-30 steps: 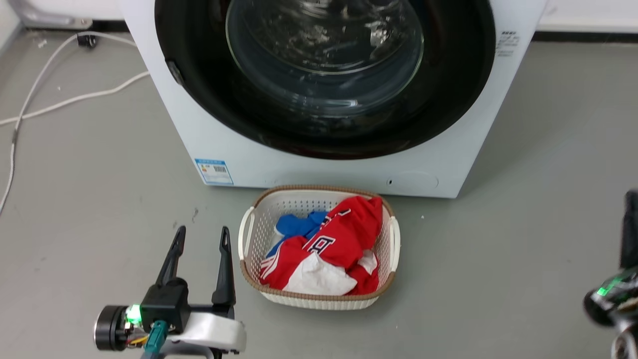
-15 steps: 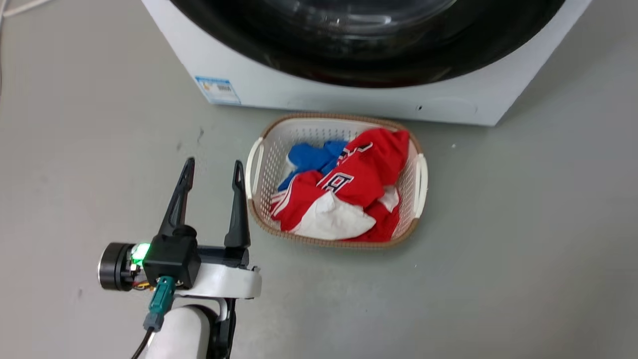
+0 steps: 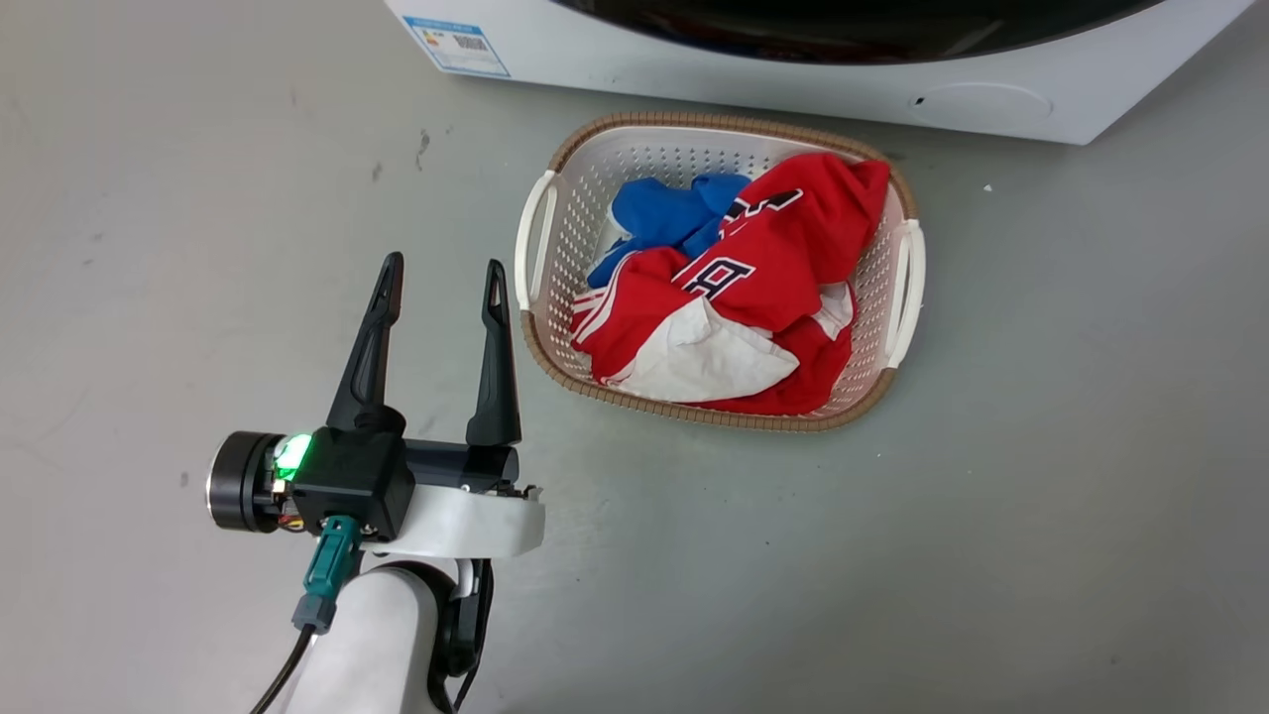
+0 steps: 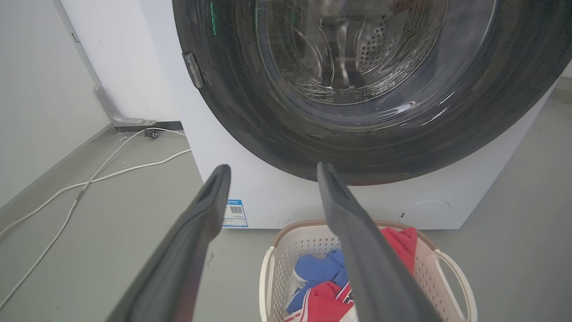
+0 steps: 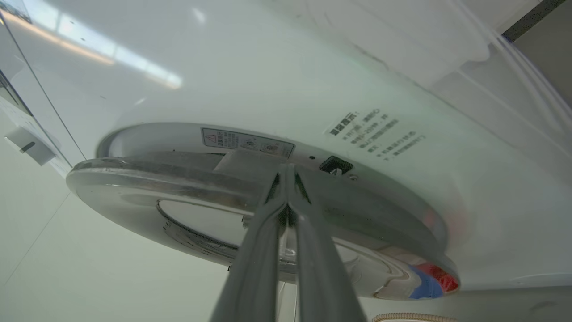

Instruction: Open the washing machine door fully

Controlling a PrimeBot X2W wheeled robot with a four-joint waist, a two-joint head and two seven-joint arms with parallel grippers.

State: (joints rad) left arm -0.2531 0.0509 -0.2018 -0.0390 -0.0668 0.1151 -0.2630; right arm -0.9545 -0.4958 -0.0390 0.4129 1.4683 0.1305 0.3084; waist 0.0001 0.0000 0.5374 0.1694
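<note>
Washing machine door (image 5: 170,176): likely heavy, stiff-hinged, slick; hook rim edge. Right gripper (image 5: 286,167) pressed together there; left gripper (image 3: 441,288) spread.

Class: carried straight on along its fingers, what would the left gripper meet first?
The left gripper aims at the lower glossy black rim of the large round washing machine door, close to the white front panel beneath; depth is unclear, but nothing stands between.

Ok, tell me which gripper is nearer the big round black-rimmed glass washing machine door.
Right. The right gripper, shut, has its tips at the edge of the washing machine door. The left gripper hangs open over the floor beside the white plastic basket, clear of the door.
</note>
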